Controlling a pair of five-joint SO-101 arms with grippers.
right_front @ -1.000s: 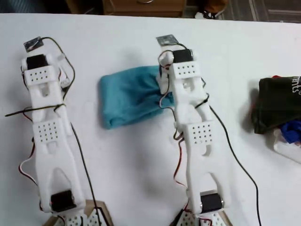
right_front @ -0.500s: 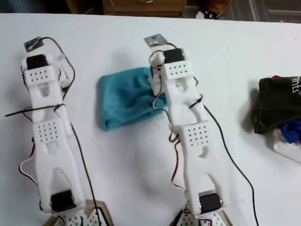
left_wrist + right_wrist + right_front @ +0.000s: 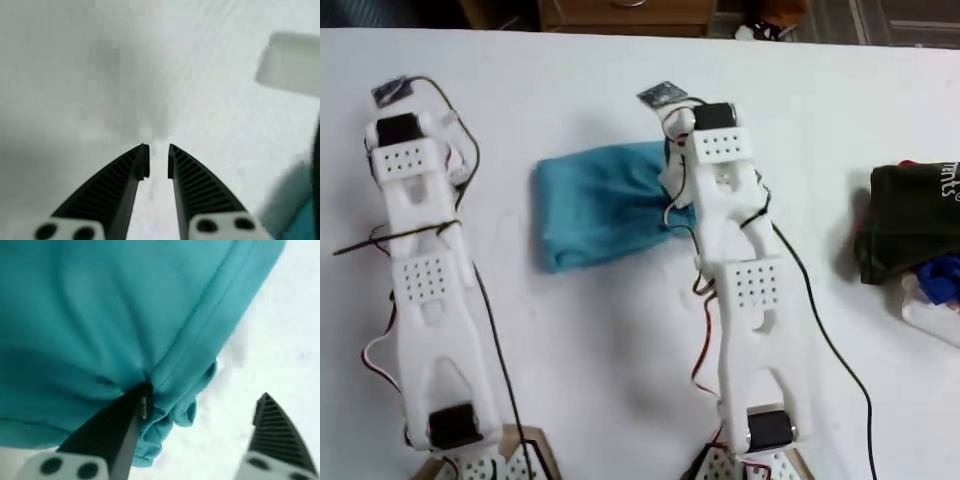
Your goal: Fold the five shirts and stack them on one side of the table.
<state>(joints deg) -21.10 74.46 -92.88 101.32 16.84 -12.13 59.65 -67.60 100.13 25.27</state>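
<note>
White worktop (image 3: 570, 380) carries the folded teal shirt (image 3: 595, 205) at its middle, between my two arms and well apart from the dark pile (image 3: 910, 235) at the right edge. My right claw (image 3: 205, 394) stands open at the shirt's edge, one finger on the bunched hem and the other over bare worktop, while my left claw (image 3: 156, 150) hangs all but closed on nothing. I judge the cloth light, soft and floppy, so I'd pinch the thick hem through all its layers, or the fold may sag open.

The right arm (image 3: 745, 290) hides one end of the teal shirt (image 3: 600, 200).
</note>
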